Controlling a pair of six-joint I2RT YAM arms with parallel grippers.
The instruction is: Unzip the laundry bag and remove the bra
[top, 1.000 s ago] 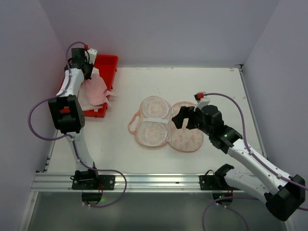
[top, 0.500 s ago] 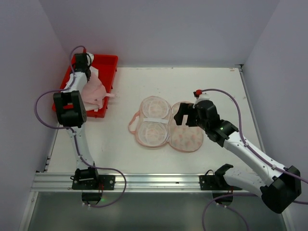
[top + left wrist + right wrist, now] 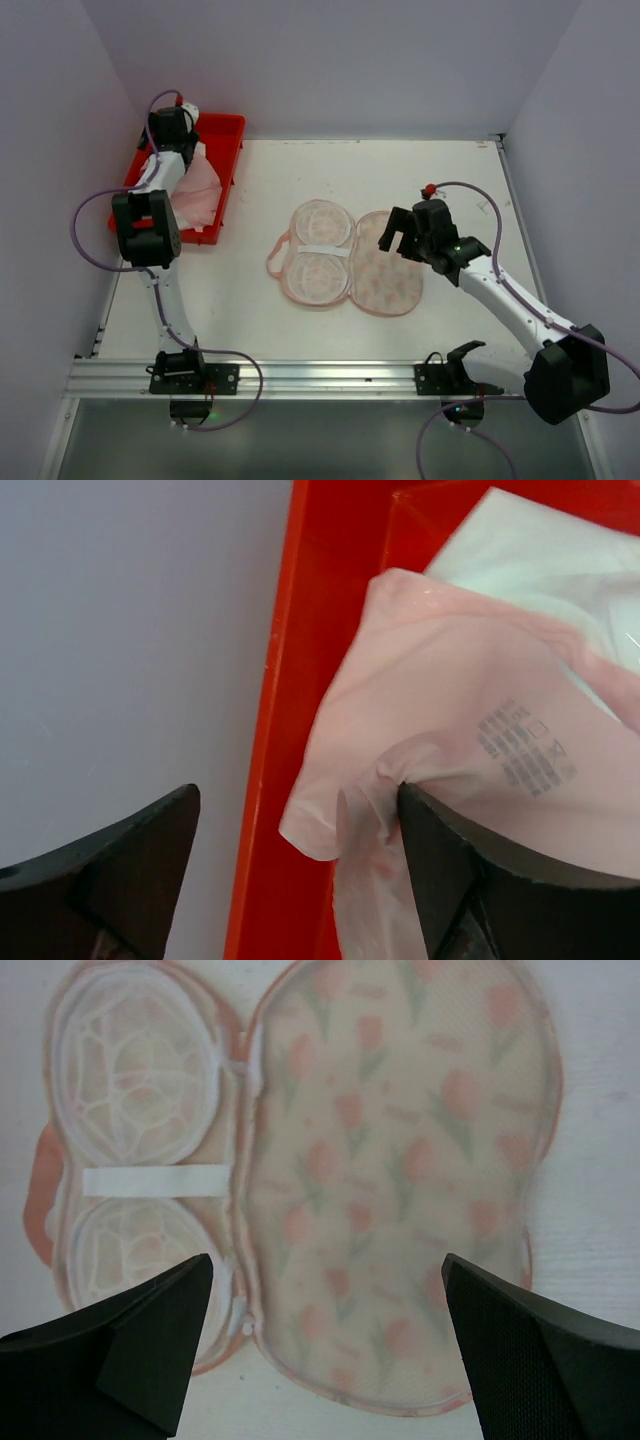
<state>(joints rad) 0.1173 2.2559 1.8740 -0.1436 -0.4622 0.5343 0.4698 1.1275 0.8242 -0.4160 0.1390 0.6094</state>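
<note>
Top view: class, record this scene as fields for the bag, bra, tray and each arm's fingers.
bag: unzipped, spread open on the table
bra: out of the bag, lying in the red tray
tray: far left corner of the table
left fingers: open, over the bra in the tray
right fingers: open, above the bag, holding nothing

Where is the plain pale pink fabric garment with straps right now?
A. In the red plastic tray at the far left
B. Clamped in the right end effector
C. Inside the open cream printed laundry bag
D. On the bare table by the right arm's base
A: the plain pale pink fabric garment lies in the red plastic tray. The cream printed laundry bag lies open mid-table, and the right end effector hovers open over it, holding nothing.
</note>
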